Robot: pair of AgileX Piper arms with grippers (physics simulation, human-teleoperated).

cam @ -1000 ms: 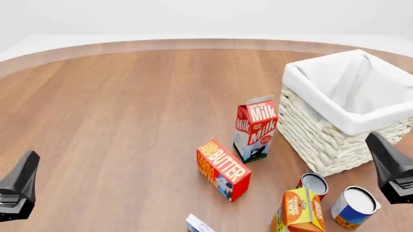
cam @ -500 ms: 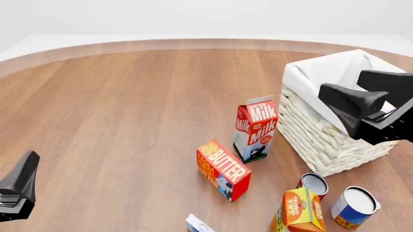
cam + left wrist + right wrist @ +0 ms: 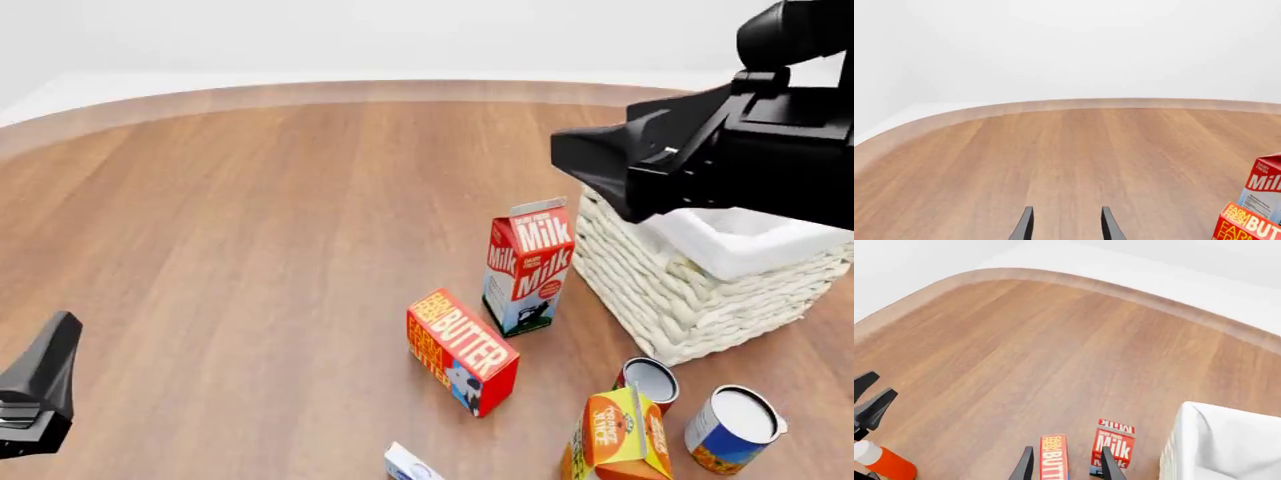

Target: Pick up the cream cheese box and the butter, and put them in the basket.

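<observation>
Butter (image 3: 462,350) flat on the wooden bench (image 3: 267,250), lettered face up, toward the near edge and somewhat right of the middle, skewed to that edge, blue end nearest it. Just beyond, upright and close but apart: red-and-white milk carton (image 3: 530,265). Right of the carton, toward the right edge: wicker basket (image 3: 681,300), white cloth lining folded over the rim, much of its opening hidden in the front view behind the right arm (image 3: 721,150), raised above it and reaching toward the middle of the bench. Cream cheese box (image 3: 411,465) at the very near edge, nearer than the butter, only a white corner with a bluish mark in view, the rest cut off. On the near side of the basket, toward the near right corner: orange juice carton (image 3: 621,435), upright, flanked by two open cans, one (image 3: 649,382) just behind it, the other (image 3: 734,428) to its right. Left arm (image 3: 38,400) low at the near left corner, well apart from every box. Left jaws released, both tips apart over bare wood in the left wrist view, with milk carton (image 3: 1262,190) and a corner of the butter (image 3: 1247,225) at the fringe. Right jaws also released, gripping nothing, high over the bench, with butter (image 3: 1053,457) and milk carton (image 3: 1113,445) far below the tips and the basket lining (image 3: 1227,445) off to one side.
</observation>
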